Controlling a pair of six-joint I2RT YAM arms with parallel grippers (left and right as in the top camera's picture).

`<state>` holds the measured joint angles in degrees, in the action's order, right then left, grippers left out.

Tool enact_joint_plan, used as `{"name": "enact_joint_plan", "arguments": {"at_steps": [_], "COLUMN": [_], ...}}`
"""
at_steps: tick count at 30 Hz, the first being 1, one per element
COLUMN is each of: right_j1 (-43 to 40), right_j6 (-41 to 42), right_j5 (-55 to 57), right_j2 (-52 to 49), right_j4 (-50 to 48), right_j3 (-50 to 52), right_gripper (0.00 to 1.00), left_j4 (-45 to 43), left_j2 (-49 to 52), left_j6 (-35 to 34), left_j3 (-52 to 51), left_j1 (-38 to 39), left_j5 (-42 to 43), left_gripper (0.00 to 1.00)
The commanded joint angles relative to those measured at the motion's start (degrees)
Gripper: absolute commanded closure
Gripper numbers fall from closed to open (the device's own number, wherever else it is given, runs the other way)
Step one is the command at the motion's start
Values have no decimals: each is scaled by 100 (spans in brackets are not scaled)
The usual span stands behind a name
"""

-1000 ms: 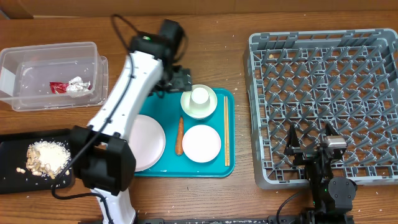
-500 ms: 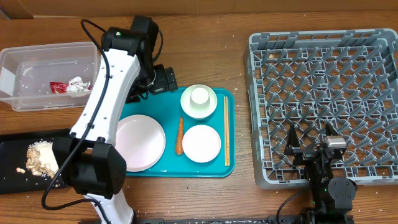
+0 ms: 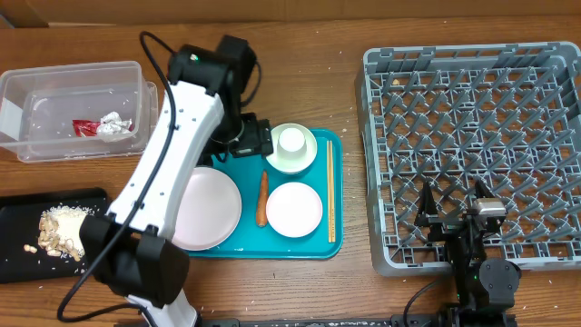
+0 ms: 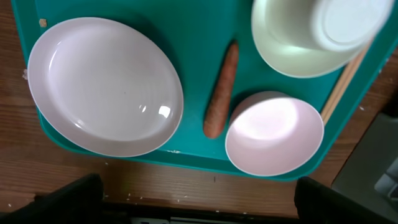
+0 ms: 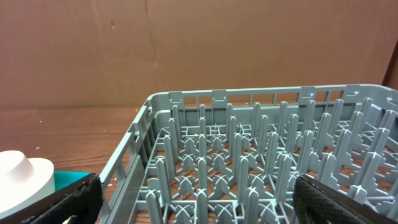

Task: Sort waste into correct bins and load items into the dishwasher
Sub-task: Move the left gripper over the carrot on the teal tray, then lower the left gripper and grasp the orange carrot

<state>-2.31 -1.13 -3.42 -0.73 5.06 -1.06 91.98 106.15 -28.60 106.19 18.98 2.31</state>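
Left end effector [image 3: 255, 139], jaws apart, hovers over tray [image 3: 281, 247], 12 o'clock of carrot [image 3: 262, 198] | Right end effector [image 3: 451, 205], jaws apart, at 6 o'clock edge of rack [image 3: 472, 136]

A teal tray [image 3: 272, 247] lies on the wooden table [image 3: 309, 54], left of centre, near the front edge. A brown board [image 5: 186, 43] stands behind the table.

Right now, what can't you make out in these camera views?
- Large plate: overhead, left side under the left arm.
- Black tray: overhead, right end behind the arm's base.
- Cup: left wrist view, blurred, cut by top edge.
- Chopsticks: left wrist view, mostly behind the bowl.
- Dish rack: right wrist view, cut off right and below.
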Motion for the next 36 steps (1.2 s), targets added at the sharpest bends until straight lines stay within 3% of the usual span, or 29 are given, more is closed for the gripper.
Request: {"name": "enact_joint_plan", "arguments": {"at_steps": [1, 12, 25, 36], "right_j1": [-28, -28, -28, -28], "right_j6": [-20, -20, -20, -20], "right_j5": [33, 33, 33, 33], "right_j2": [57, 57, 57, 57], "right_j4": [-44, -44, -44, -44], "right_j3": [59, 59, 59, 59], "right_gripper": [0, 0, 0, 0], "left_j4": [26, -125, -1762, -2796], "left_j2": [-354, -354, -354, -345], "left_j6": [-122, -76, 518, 1040], "left_j3": [122, -238, -1980, -2511], "left_j1": [295, 407, 345, 15], "left_j5": [-293, -249, -168, 232], "left_gripper": [0, 0, 0, 0]}}
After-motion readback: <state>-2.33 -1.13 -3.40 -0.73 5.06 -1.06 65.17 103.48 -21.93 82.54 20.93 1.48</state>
